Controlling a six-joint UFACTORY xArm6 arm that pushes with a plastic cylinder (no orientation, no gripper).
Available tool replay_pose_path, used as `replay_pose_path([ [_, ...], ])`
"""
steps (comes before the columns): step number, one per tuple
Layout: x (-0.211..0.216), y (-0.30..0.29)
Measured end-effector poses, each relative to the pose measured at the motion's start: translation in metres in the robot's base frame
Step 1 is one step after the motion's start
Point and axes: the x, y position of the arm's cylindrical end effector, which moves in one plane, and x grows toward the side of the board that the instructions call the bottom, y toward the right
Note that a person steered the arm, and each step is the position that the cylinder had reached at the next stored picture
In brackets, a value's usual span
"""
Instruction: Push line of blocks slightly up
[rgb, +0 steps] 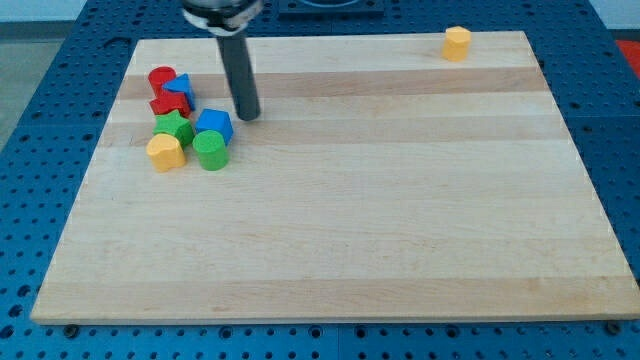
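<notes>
Seven clustered blocks (187, 122), my tip (248, 115) beside

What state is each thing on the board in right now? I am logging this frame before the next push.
my tip: down on the board, just right of the cluster, beside the blue cube's upper right corner.
red cylinder: top of the cluster.
blue block: against the red cylinder.
red star: below them.
green star: mid cluster.
blue cube: right side of the cluster.
yellow block: bottom left.
green cylinder: bottom right.
lone yellow block: apart, top right.
</notes>
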Motion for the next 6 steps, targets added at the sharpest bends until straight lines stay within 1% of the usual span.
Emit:
replay_pose_path([
  [1,0.055,0.002],
  [2,0.089,-0.027],
  [3,0.089,-0.088],
  [4,0.096,-0.106],
  [5,0.122,-0.108],
  [6,0.113,-0.111],
])
